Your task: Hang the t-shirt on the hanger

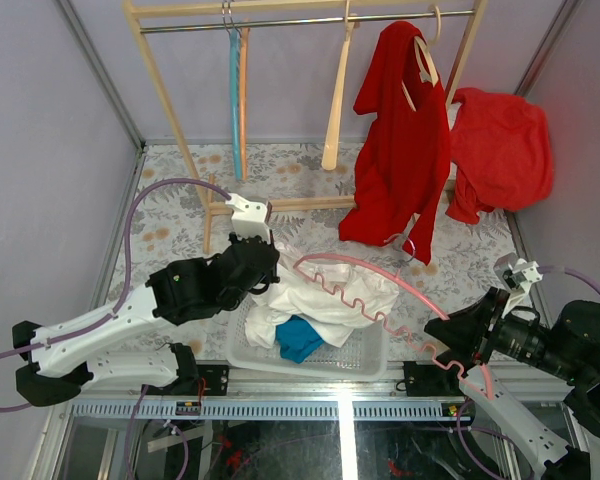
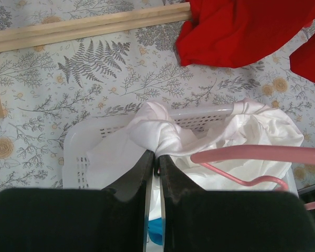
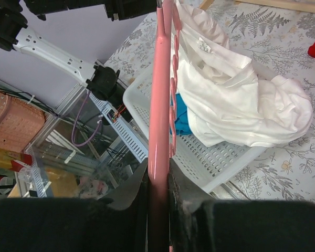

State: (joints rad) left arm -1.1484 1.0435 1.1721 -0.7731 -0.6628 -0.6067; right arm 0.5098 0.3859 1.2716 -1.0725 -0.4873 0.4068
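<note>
The white t-shirt (image 1: 325, 297) lies bunched in a white plastic basket (image 1: 365, 358), over a blue cloth (image 1: 299, 337). My left gripper (image 1: 263, 268) is shut on a fold of the t-shirt (image 2: 156, 131) at the basket's left rim. The pale pink hanger (image 1: 380, 275) arcs over the shirt, its wavy bar (image 1: 365, 303) just above the cloth. My right gripper (image 1: 442, 332) is shut on the hanger's arm (image 3: 160, 115) at the basket's right side. The wire hook (image 1: 402, 243) points toward the red garment.
A wooden rack (image 1: 185, 150) stands at the back with a light blue hanger (image 1: 235, 95), a beige wooden hanger (image 1: 337, 100) and a hanging red garment (image 1: 400, 140). Another red garment (image 1: 500, 150) lies at the back right. The rack's base bar (image 2: 89, 25) is close beyond the basket.
</note>
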